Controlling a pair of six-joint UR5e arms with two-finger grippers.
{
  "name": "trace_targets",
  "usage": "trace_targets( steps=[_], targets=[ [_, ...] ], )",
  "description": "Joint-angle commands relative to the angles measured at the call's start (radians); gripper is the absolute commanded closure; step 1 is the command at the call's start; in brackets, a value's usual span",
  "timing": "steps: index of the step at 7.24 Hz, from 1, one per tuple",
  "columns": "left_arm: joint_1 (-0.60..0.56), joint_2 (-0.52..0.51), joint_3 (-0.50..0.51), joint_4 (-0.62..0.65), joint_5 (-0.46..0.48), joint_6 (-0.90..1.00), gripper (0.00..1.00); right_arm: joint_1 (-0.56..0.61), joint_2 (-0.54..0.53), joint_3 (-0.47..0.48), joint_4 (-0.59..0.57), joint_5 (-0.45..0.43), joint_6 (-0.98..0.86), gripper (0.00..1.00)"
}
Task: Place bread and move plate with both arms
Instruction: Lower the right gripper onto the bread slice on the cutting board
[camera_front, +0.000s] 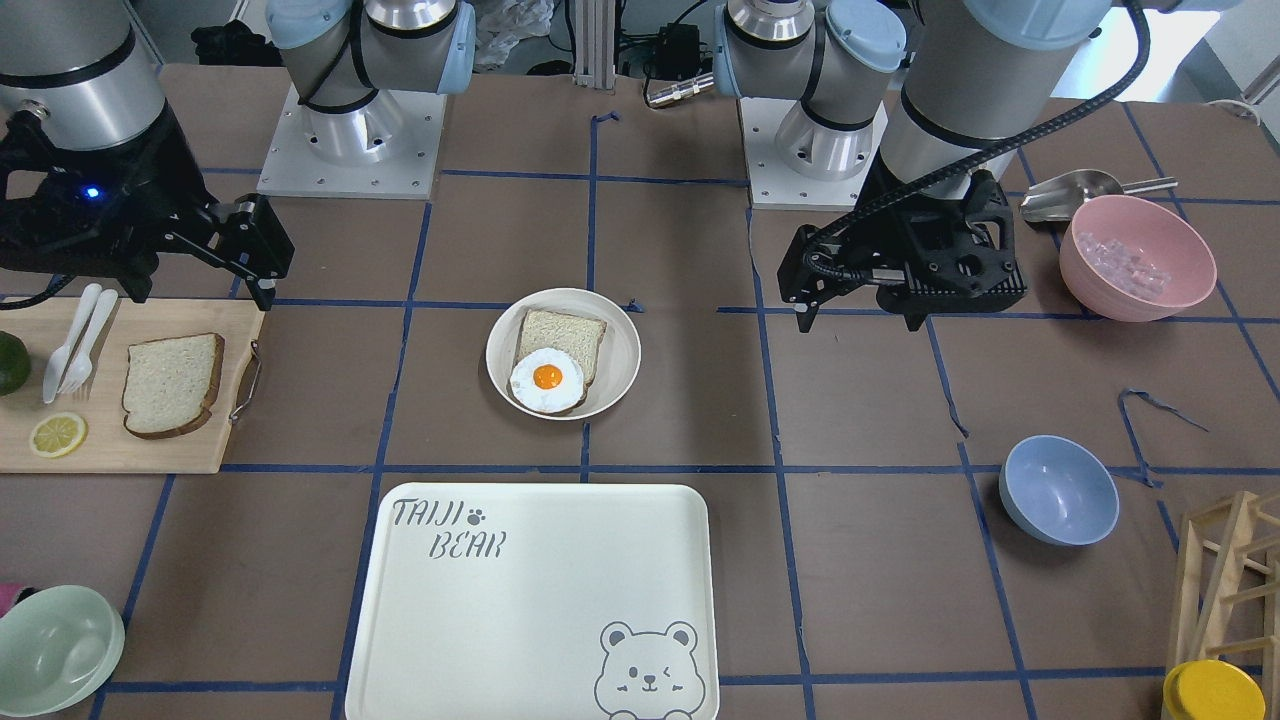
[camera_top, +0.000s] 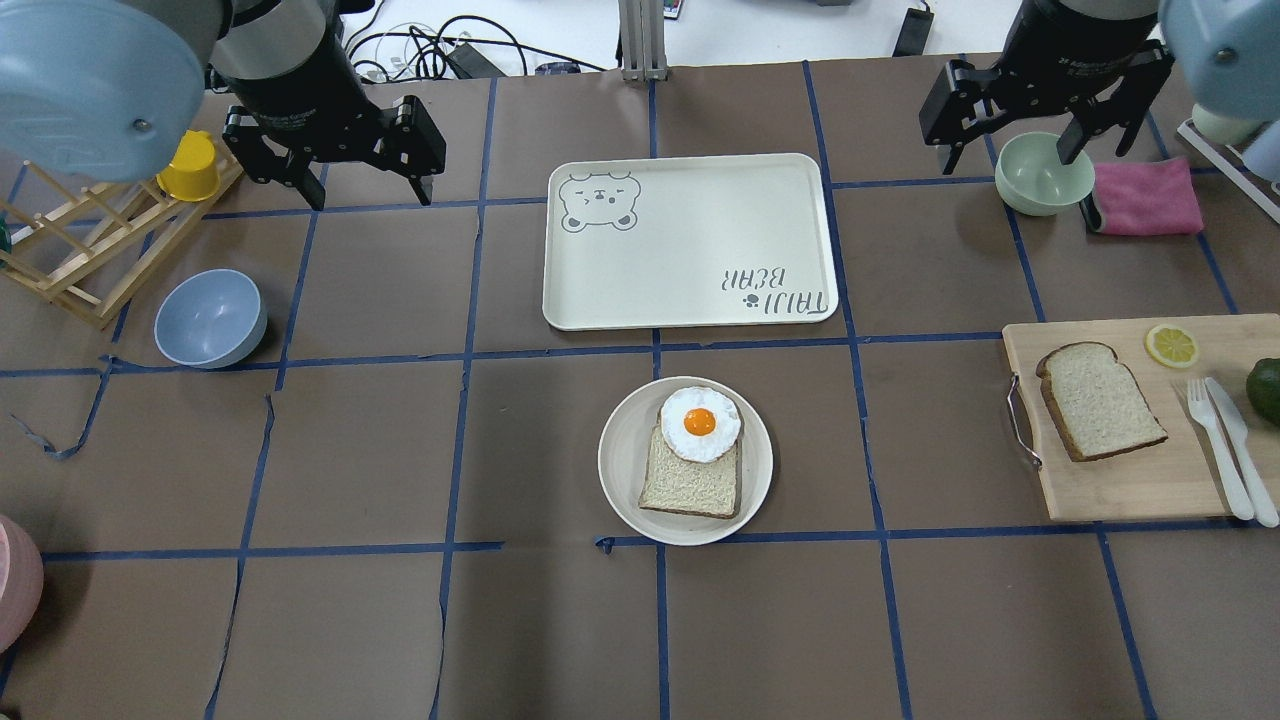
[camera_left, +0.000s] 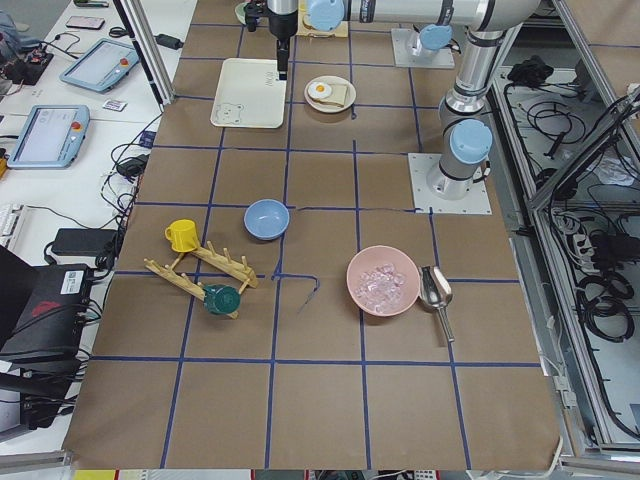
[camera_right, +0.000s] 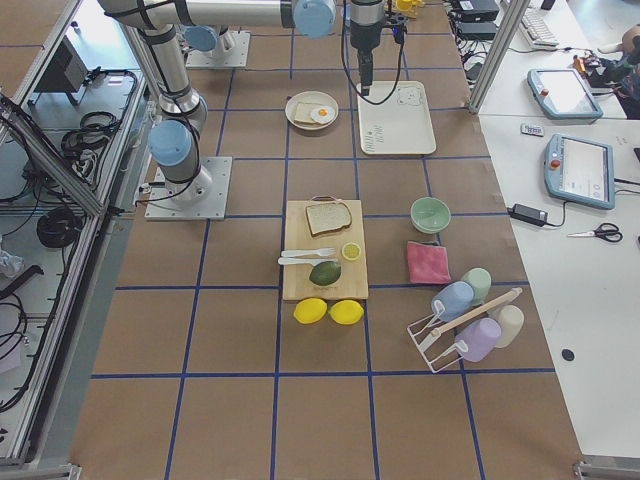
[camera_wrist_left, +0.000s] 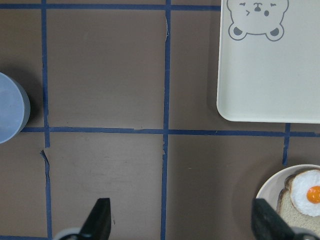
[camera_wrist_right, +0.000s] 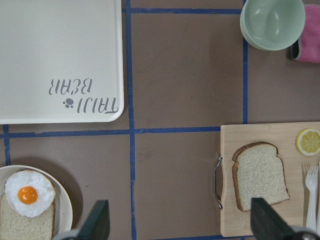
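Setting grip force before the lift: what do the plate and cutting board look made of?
Plate: matte cream with a thick rounded rim, probably melamine or plastic, though ceramic cannot be ruled out. Board: matte pale tan with faint streaks, likely wood or bamboo.

Bright even overhead light, soft short shadows, sharp focus, no glare

Brown blue-taped table (camera_top: 350, 450), plate (camera_top: 625, 460), bear tray (camera_top: 690, 260), cutting board (camera_top: 1120, 490), blue bowl (camera_top: 210, 318), green bowl (camera_top: 1044, 173)

Dark-crusted bread (camera_top: 1100, 415) flat on seemingly wooden board (camera_top: 1120, 490); cream plate (camera_top: 620, 460) well apart.
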Motion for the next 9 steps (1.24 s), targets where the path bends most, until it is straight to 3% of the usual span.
trace_targets(
  steps=[1,3,5,7,8,9],
  targets=[
    [0.0,0.001,0.0,0.0,0.0,0.0,0.0,-0.007,-0.012,0.012,0.079,-0.02,-0.008,0.0],
    [0.0,-0.002,0.0,0.0,0.0,-0.001,0.0,-0.029,-0.003,0.07,0.061,-0.014,-0.01,0.0],
    [0.0,-0.002,0.0,0.002,0.002,0.0,0.0,-0.191,0.041,0.199,0.056,0.013,-0.066,0.0],
    [0.0,-0.002,0.0,0.0,0.0,0.0,0.0,-0.318,0.055,0.439,-0.226,0.052,-0.305,0.0],
    [0.0,0.0,0.0,0.002,0.0,0.0,0.0,-0.326,0.055,0.513,-0.349,0.04,-0.311,0.0],
    [0.0,-0.002,0.0,0.0,0.0,0.0,0.0,-0.332,0.062,0.531,-0.365,0.03,-0.318,0.0]
  ],
)
